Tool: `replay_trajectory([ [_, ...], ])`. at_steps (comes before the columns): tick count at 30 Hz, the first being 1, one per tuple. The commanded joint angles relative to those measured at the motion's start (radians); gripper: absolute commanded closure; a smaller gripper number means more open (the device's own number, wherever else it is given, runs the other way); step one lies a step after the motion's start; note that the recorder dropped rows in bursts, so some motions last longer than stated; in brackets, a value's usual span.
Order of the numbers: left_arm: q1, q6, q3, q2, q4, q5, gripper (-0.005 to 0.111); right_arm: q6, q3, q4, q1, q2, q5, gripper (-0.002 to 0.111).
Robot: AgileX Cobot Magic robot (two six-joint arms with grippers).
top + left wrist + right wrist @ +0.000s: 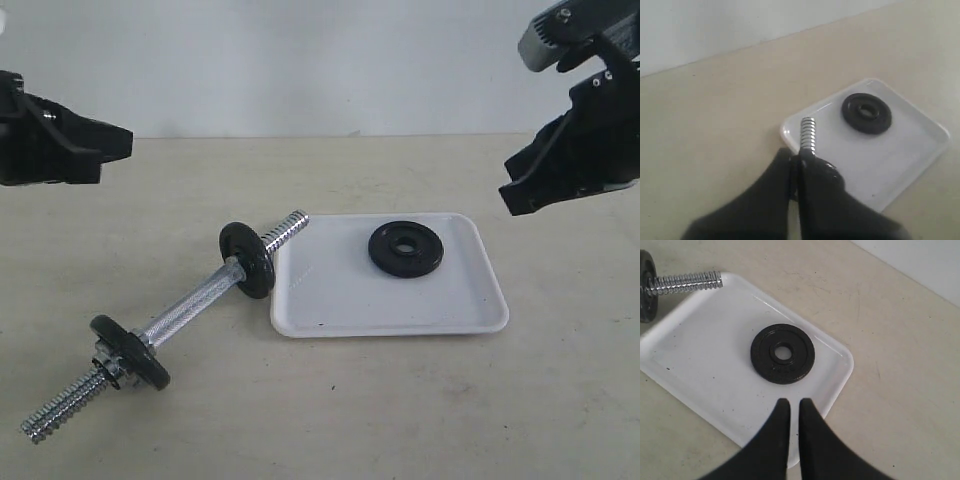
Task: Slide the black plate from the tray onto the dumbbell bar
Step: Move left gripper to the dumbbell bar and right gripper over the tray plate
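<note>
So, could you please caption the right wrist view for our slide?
Shut right tool faces a round black metal plate lying in a white rectangular plastic tray.

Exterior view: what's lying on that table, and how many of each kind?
Black plates: 3
White tray: 1
Dumbbell bar: 1
Total: 5

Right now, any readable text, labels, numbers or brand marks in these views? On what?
No text reads in any view.
black plate: no lettering legible; face too blurred to rule out raised marks.
tray: only a few dark specks, too small to call print.
dumbbell bar: bare metal, no markings visible.
</note>
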Motion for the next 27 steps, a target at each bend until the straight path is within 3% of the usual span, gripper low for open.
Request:
replay_trajectory([
  [1,-0.108,0.084,0.002,0.002,-0.004,0.22,0.102,-0.04,-0.009,0.014,0.002,0.046,-0.038,0.104],
  [8,-0.206,0.045,0.002,0.078,-0.004,0.261,0.102,-0.04,-0.088,0.016,0.002,0.153,0.002,0.104],
  [15,-0.298,0.045,0.002,0.246,-0.004,0.392,0.102,-0.047,-0.181,0.014,0.004,0.253,0.071,0.104],
  [27,-0.344,0.045,-0.008,0.294,-0.004,0.471,0.102,-0.054,-0.193,0.025,0.012,0.395,0.095,0.104],
])
